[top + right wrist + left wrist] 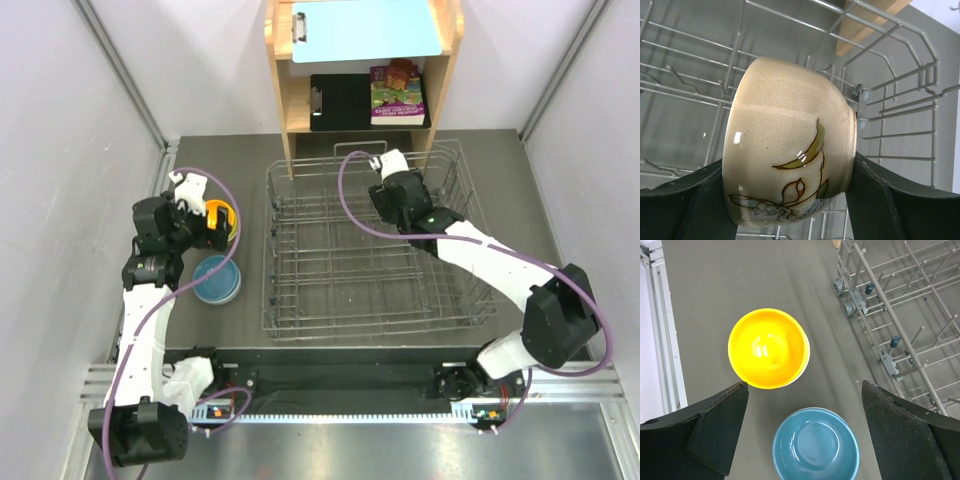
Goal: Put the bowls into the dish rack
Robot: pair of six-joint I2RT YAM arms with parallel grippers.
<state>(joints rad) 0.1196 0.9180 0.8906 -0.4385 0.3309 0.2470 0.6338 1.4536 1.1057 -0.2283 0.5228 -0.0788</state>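
Observation:
My right gripper [790, 162] is shut on a beige speckled bowl [790, 140] with a leaf drawing. It holds the bowl on its side above the prongs at the back of the silver wire dish rack [900, 65]. In the top view this gripper [383, 165] is over the rack's [370, 255] far edge and hides the bowl. My left gripper [804, 390] is open and empty above the table, left of the rack [900, 315]. An orange bowl [768, 348] and a blue bowl [815, 444] stand upright below it. They also show in the top view, orange [222, 222] and blue [217, 278]. No other bowls are in view.
A wooden shelf unit [360, 70] with a blue clipboard [365, 28] stands right behind the rack; its foot shows in the right wrist view [865, 32]. A metal rail [660, 335] and a wall bound the table on the left.

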